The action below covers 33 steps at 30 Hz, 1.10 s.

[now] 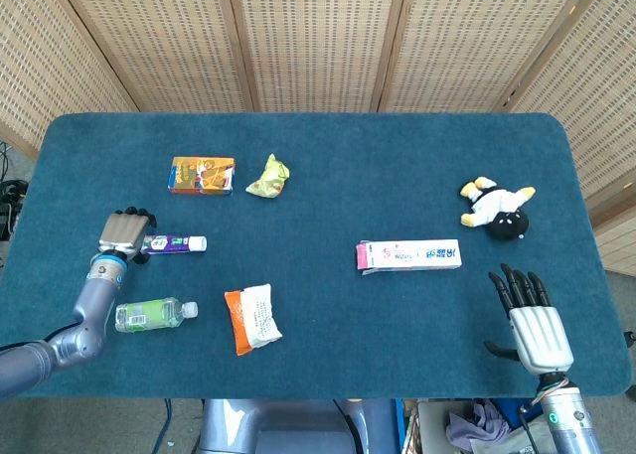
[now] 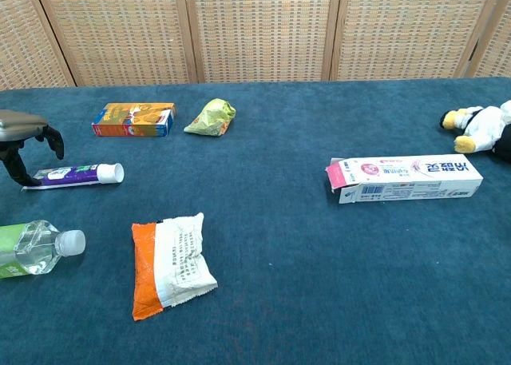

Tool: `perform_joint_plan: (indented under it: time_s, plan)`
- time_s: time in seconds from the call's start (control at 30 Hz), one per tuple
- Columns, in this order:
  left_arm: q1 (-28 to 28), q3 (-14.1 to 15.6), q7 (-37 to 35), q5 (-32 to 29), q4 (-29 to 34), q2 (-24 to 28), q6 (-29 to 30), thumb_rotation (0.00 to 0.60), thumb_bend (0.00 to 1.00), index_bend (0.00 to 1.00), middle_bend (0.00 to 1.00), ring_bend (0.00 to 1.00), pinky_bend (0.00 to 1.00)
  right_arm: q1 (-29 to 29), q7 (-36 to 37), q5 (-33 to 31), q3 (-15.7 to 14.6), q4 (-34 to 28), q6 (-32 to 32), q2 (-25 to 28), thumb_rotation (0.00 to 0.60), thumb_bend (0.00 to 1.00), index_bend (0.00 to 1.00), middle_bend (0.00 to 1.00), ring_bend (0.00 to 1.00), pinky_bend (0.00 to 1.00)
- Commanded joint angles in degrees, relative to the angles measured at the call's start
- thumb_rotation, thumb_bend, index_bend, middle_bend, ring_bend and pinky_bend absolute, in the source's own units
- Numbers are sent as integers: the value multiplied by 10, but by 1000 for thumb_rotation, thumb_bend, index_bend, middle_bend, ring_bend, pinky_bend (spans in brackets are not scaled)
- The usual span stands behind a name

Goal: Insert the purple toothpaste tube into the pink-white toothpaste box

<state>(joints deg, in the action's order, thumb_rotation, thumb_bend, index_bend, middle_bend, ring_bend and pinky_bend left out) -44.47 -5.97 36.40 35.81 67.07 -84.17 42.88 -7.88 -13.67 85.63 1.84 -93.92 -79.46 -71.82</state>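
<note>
1. The purple toothpaste tube [image 1: 171, 243] lies flat on the left part of the blue tabletop [image 1: 328, 166], its white cap pointing toward the middle.
2. The left hand [image 1: 123, 234] hangs over the tube's crimped tail end. In the chest view its dark fingers [image 2: 54, 139] curve downward on either side of that end; whether they touch the tube cannot be told. The tube rests on the tabletop and is not lifted.
3. The pink-white toothpaste box [image 1: 408, 254] lies on its side on the right half of the tabletop, well apart from the tube. Its pink end faces left, and the chest view shows the flap at that end open.
4. The right hand [image 1: 532, 320] sits near the front right corner of the tabletop, palm down, fingers spread and extended, holding nothing.
5. A green-labelled water bottle [image 1: 155, 314] lies just in front of the tube, beside the left forearm.
6. An orange-and-white snack packet [image 1: 251, 318] lies to the right of the bottle.
7. An orange carton [image 1: 201, 175] and a crumpled yellow-green wrapper [image 1: 268, 177] lie behind the tube.
8. A black, white and yellow plush toy [image 1: 496, 209] lies behind the box, near the right edge.
</note>
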Motion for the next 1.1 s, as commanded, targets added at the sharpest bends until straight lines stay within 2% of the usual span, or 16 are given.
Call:
perform_joint_plan:
  time_s: [0.03, 0.33, 0.4, 0.5, 0.63, 0.7, 0.93, 1.1]
  plan:
    - [-5, 3, 4, -11, -8, -9, -2, 600, 296, 318, 230, 158, 255, 0, 1, 1, 0, 1, -1, 0, 600, 0, 7, 0, 0, 0]
    - [-14, 16, 19, -29, -28, -30, 2, 600, 296, 340, 247, 171, 266, 1, 7, 0, 1, 2, -3, 1, 600, 1, 7, 0, 0, 0]
    - [-15, 17, 19, -31, -31, -34, 1, 600, 296, 395, 298, 221, 303, 0, 8, 1, 1, 2, -4, 1, 600, 0, 7, 0, 0, 0]
    - [-14, 17, 14, -22, -40, -45, 10, 600, 296, 541, 437, 340, 390, 1, 9, 2, 0, 2, -5, 1, 600, 1, 7, 0, 0, 0]
    - [-8, 16, -3, 5, -54, -59, 25, 600, 296, 714, 597, 475, 488, 1, 10, 4, 0, 2, -7, 1, 600, 1, 7, 0, 0, 0]
    - [-5, 14, -13, 18, -60, -65, 33, 600, 296, 769, 644, 517, 519, 1, 10, 5, 1, 2, -8, 1, 600, 1, 7, 0, 0, 0]
    - [7, 14, -59, 103, -65, -65, 75, 600, 296, 821, 679, 567, 563, 2, 16, 8, 1, 2, -12, 2, 600, 1, 7, 0, 0, 0]
    - [18, 11, -105, 167, -44, -42, 103, 600, 296, 846, 691, 590, 585, 2, 19, 11, 1, 1, -15, 4, 600, 1, 7, 0, 0, 0]
